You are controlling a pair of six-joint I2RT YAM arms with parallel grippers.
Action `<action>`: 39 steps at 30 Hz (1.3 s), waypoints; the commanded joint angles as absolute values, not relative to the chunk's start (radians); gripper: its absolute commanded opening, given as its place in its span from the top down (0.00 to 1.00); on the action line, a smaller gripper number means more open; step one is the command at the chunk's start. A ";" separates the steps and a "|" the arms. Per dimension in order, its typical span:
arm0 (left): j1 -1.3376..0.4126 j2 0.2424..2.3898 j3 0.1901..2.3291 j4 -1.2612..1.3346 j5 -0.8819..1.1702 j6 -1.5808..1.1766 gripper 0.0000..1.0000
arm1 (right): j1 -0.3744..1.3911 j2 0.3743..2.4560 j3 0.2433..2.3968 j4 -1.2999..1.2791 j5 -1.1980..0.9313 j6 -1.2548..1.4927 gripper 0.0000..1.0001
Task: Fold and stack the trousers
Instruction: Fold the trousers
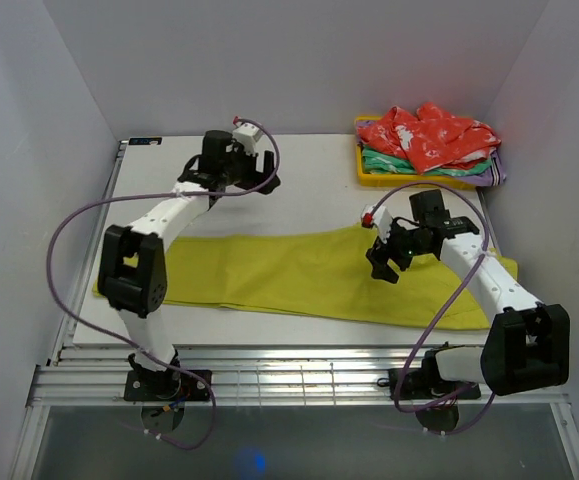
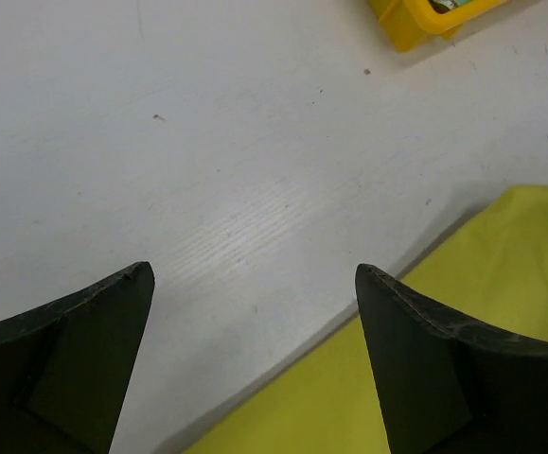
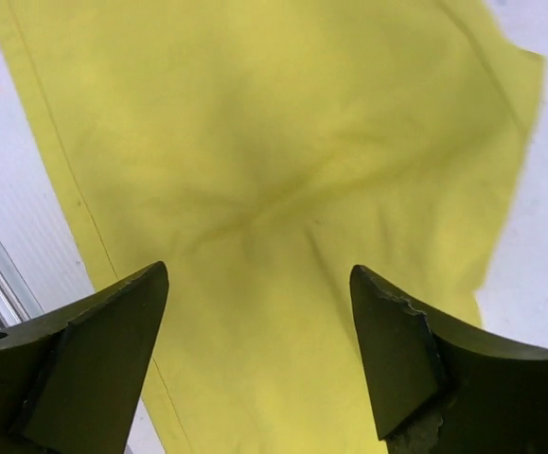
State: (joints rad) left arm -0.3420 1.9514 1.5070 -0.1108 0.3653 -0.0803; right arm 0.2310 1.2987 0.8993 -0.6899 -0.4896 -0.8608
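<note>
Overhead, we see the trousers (image 1: 319, 280) stretched long across the surface (image 1: 299, 200), lower mid-frame. Left wrist: left tool (image 2: 255, 284) gapes empty over bare surface. Right wrist: right tool (image 3: 259, 284) apart above cloth. We judge a crosswise fold next, needing grips at one end.

Open tabletop (image 1: 309, 190) beyond the flat trousers (image 1: 299, 275); yellow bin (image 1: 362, 170) of heaped garments (image 1: 429, 135) in the far-right corner.

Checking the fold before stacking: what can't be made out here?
- Top view: mustard yellow-green cloth trousers, left end partly hidden by the left arm.
- Top view: yellow plastic bin, lower contents buried under the red patterned garment.
- Left wrist view: that bin, cut by top edge.
</note>
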 commanded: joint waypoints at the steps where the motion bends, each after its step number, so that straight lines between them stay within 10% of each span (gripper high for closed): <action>1: -0.338 1.674 1.384 -0.293 0.270 0.064 0.02 | 0.161 1.279 0.972 -0.775 -0.462 -0.691 0.16; 20: 0.130 1.557 0.927 -0.575 0.313 0.158 0.07 | -0.304 1.726 1.032 -0.862 -0.328 -0.756 0.18; 39: 0.492 1.545 1.173 -0.758 0.268 0.399 0.02 | -0.307 1.620 1.187 -0.965 -0.362 -0.776 0.15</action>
State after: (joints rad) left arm 0.4446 1.6184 1.1118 -0.7124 0.2840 0.3447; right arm -0.3008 1.6886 1.1259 -0.9188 -0.3737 -0.7467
